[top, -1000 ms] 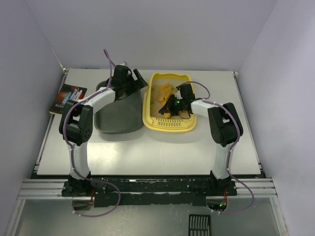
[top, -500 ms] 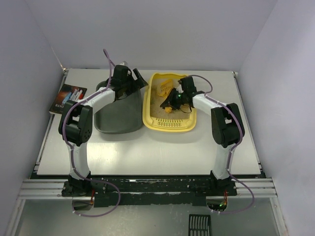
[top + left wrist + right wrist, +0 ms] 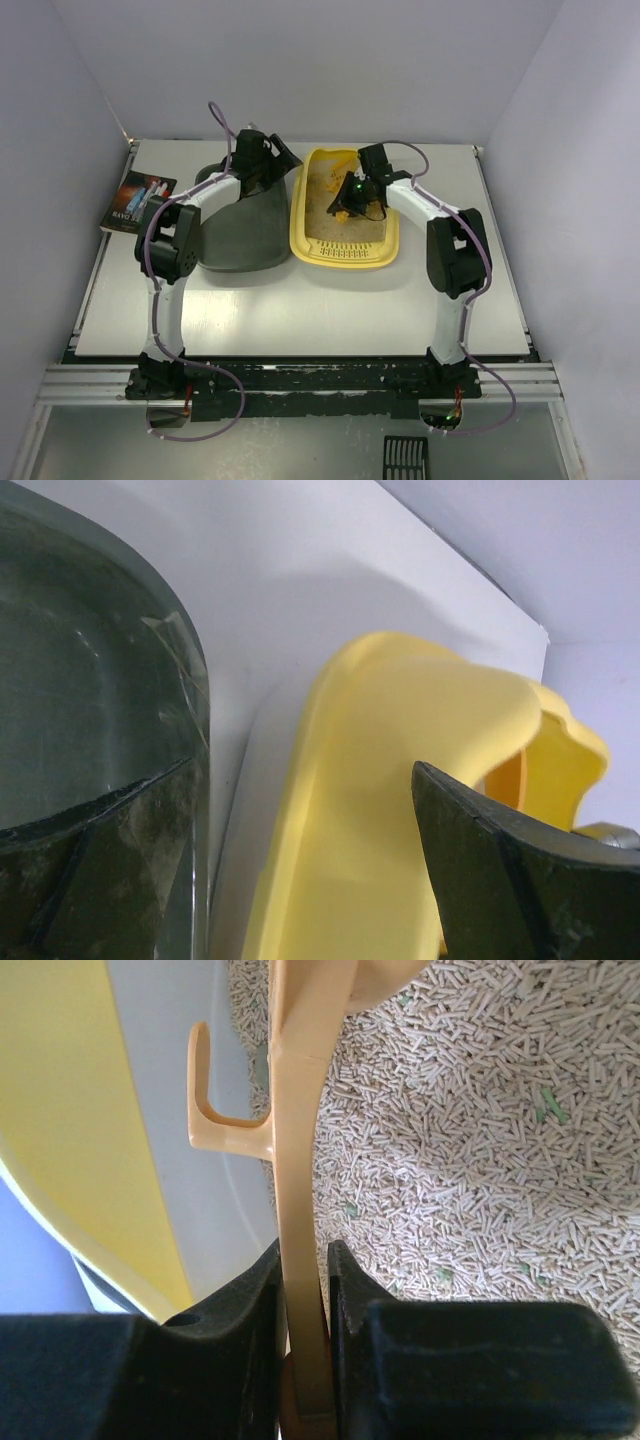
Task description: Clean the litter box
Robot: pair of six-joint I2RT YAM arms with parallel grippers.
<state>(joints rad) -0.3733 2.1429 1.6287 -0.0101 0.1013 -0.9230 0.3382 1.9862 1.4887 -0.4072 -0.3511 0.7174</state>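
My right gripper [image 3: 303, 1260] clamps the scoop handle [image 3: 298, 1110] over the litter box [image 3: 345, 257]; my left gripper [image 3: 268, 160], jaws apart, sits at its far-left corner.

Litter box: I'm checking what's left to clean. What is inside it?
The litter box holds beige pellet litter with green specks; an orange-yellow scoop, clamped in the right fingers, reaches in. The right arm and scoop hide some litter.

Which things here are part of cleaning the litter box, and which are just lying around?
In the job: litter box; scoop, gripped by the right hand; grey-green tray beside the box, probably for waste.
Lying about: booklet at far left; black slotted grate at the near edge.
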